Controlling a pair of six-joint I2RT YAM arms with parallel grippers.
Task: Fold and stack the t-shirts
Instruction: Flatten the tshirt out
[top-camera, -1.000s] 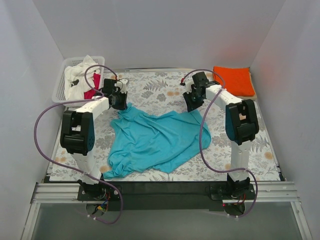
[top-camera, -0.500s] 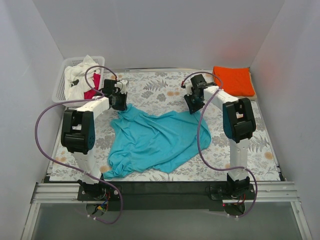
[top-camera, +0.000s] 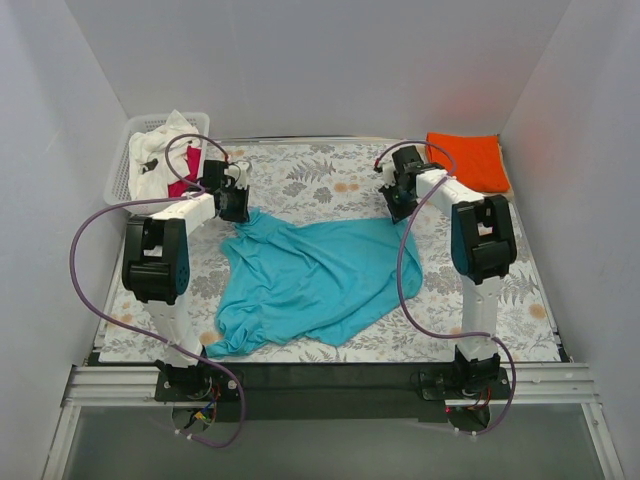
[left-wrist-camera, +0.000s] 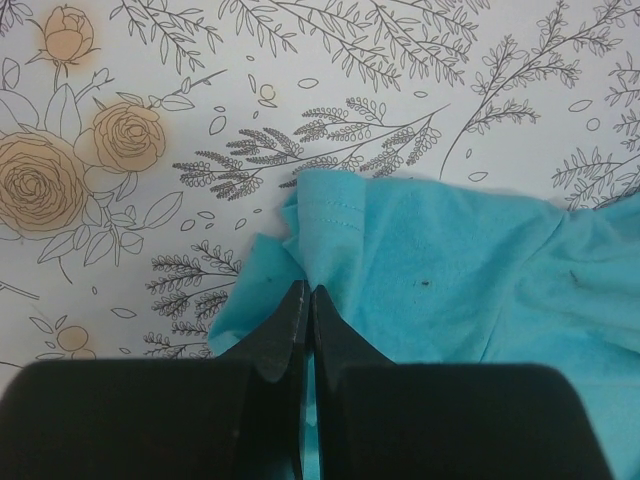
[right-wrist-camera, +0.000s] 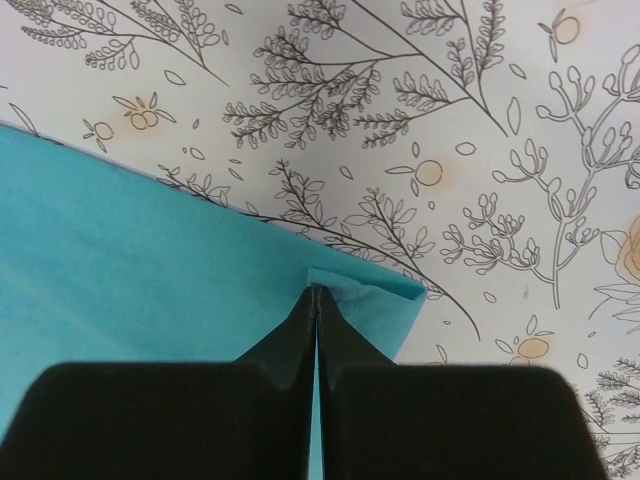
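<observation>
The right gripper (right-wrist-camera: 316, 292) has shifted outward, the slack teal t-shirt (top-camera: 310, 275) now clamped at its fingertips; the left gripper (left-wrist-camera: 303, 290) clamps likewise. Spread unevenly.

— Can you read anything in these views?
— No, you'll find no legible text, label, brand or number. The counter (top-camera: 320, 175) shows only printed flowers and leaves; the shirt (top-camera: 310, 275) is plain teal.
</observation>
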